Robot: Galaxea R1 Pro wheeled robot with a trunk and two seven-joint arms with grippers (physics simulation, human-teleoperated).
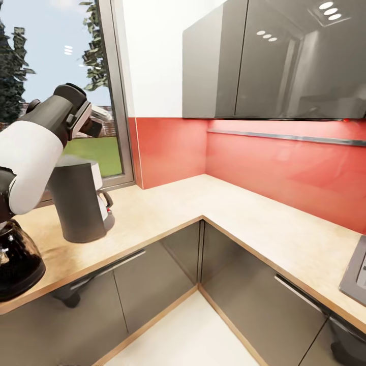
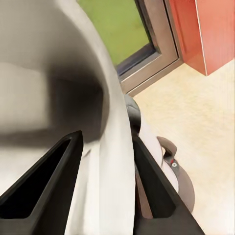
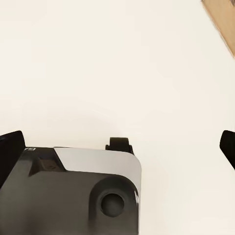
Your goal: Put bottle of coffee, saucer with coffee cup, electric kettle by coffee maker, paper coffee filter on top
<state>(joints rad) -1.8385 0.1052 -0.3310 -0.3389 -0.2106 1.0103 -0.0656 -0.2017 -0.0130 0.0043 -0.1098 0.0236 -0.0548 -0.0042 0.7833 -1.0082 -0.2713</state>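
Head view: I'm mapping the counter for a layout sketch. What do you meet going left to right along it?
Electric kettle → coffee maker → window frame → inner corner of the countertop → red backsplash → grey cooktop edge.

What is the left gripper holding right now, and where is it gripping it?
The left gripper has a thin white sheet, probably the paper coffee filter, between its fingers, gripped at the edge, over the coffee maker. The right gripper holds nothing.

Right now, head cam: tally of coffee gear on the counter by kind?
Coffee maker: 1
Electric kettle: 1
White paper filter held between the left gripper fingers: 1
Total: 3
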